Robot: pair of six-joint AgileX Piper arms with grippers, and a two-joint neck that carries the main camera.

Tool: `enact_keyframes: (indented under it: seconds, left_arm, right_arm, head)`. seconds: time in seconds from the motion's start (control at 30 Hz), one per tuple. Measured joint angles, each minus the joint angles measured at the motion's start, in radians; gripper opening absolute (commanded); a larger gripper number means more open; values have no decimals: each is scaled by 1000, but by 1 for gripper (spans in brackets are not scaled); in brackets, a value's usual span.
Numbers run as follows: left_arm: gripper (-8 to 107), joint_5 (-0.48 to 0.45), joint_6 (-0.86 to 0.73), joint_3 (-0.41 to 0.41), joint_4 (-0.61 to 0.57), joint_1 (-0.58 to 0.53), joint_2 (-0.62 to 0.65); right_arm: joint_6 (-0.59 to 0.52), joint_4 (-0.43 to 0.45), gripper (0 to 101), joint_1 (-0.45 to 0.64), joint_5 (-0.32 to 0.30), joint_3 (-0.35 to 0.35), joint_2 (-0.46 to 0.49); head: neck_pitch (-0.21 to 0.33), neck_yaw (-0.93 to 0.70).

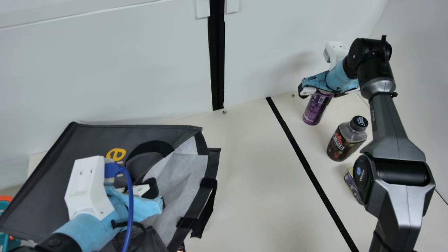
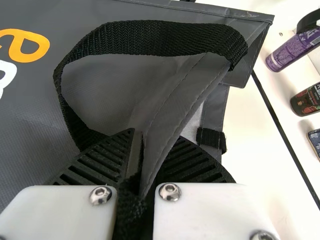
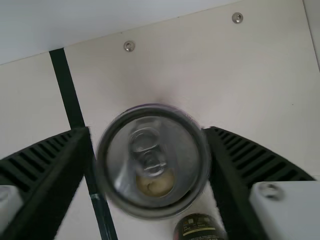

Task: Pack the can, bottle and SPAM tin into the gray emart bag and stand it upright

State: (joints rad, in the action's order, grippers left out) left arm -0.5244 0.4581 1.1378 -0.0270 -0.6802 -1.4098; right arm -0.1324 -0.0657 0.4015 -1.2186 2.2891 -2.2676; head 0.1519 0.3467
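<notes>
Right hand (image 3: 149, 132): wide around the can (image 1: 317, 107); I should centre, then close.
Left hand (image 2: 150, 140): pinching the bag (image 1: 87, 140); hold firmly.

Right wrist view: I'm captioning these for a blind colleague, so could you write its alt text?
A drinks can seen from above, its metal ring-pull top between the parted black ribbed fingers of the right gripper. The dark cap of the bottle peeks in below, and a black stripe crosses the cream table.
</notes>
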Motion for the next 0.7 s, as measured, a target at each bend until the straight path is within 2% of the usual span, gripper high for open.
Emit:
enact_keyframes:
  seconds: [0.23,0.7]
  left_arm:
    - [-8,0,0,0,0,0,0]
    - [-8,0,0,0,0,0,0]
  right_arm:
    - [-8,-3,1,-6,1,24,-18]
    - [-49,-11,0,-17,-4,49,2]
  head:
    - [0,0]
    - [0,2]
